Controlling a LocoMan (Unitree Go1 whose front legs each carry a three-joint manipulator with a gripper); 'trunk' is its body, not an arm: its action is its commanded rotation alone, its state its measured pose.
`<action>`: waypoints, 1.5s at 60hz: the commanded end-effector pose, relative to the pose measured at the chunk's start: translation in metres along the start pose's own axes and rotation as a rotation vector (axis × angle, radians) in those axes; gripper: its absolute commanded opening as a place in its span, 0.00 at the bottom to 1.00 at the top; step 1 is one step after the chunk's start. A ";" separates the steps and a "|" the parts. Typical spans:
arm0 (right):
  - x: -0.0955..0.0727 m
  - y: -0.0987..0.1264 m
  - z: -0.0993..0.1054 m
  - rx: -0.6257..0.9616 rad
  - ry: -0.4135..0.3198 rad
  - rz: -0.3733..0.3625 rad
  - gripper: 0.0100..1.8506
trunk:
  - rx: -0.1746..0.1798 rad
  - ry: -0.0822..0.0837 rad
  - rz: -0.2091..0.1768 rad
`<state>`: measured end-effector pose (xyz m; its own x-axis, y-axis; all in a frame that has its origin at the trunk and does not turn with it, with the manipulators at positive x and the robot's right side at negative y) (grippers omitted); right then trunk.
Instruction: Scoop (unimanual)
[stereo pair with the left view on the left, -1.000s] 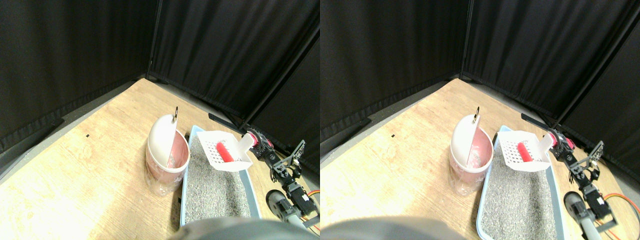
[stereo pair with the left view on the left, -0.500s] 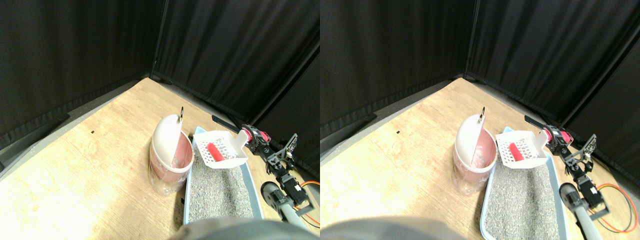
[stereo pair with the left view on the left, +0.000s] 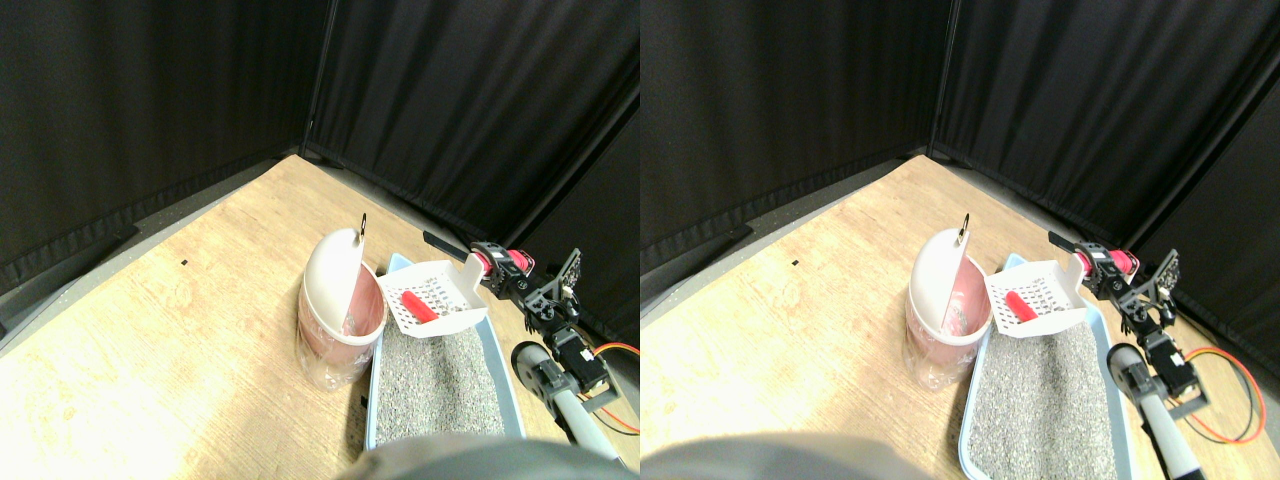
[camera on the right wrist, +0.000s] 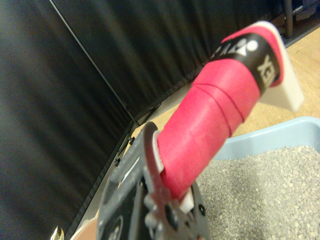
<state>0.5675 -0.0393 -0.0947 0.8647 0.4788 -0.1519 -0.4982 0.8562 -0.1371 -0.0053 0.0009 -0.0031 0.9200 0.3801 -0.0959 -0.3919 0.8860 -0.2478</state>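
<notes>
Litter fills the blue tray nearest me. Just beyond, my right gripper is clamped on the red-wrapped handle of the white slotted scoop, which I hold above the tray's far end. A red piece lies in the scoop. Just beside its rim stands the pink bin, swing lid tilted open. I judge the risk to be tipping short of the opening, or knocking the light bin, so the piece falls onto the wooden tabletop

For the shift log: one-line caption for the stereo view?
Right gripper holds white slotted scoop carrying red piece over litter tray, beside pink bin.
</notes>
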 end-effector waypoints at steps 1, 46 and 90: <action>0.003 0.004 0.008 -0.010 -0.025 0.000 0.02 | -0.007 0.013 0.044; 0.004 0.013 0.025 -0.142 -0.029 -0.004 0.02 | -0.013 0.007 0.043; 0.008 0.022 0.042 -0.266 -0.034 -0.068 0.09 | -0.024 0.001 0.045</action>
<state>0.5678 -0.0156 -0.0705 0.8911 0.4236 -0.1628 -0.4519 0.7950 -0.4046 -0.0049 -0.0004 -0.0033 0.9198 0.3805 -0.0956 -0.3920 0.8822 -0.2608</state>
